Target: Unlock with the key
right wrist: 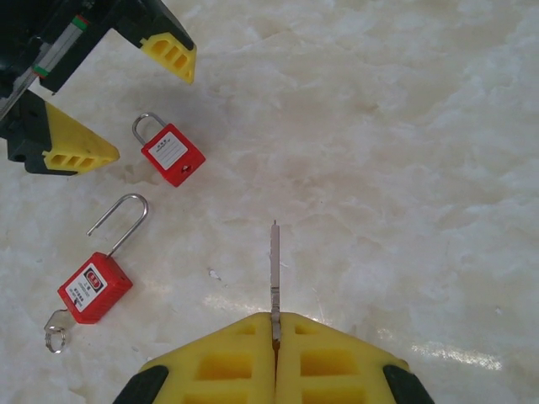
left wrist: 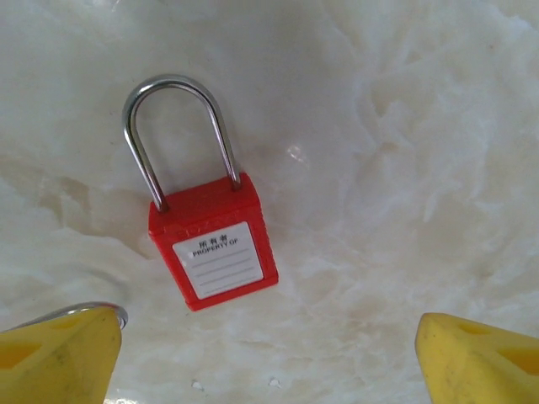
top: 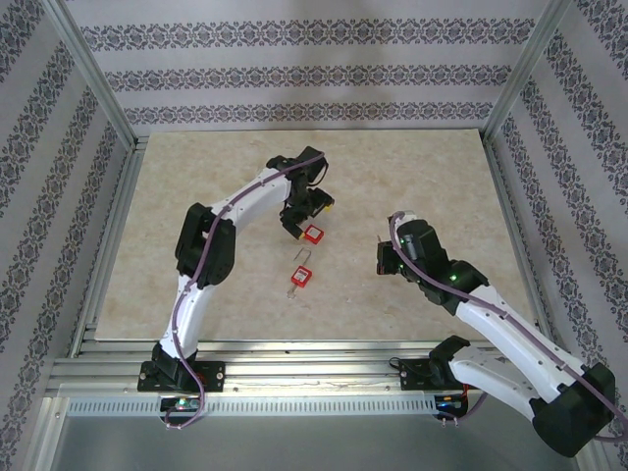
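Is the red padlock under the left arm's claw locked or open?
Shut, it seems: both legs of its steel shackle sit inside the red padlock body, seen from the left wrist.

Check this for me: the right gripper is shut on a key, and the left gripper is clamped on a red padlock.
The left gripper is not clamped: it stands open, clear of the red padlock, as the left wrist view shows. The right gripper is indeed shut on a key.
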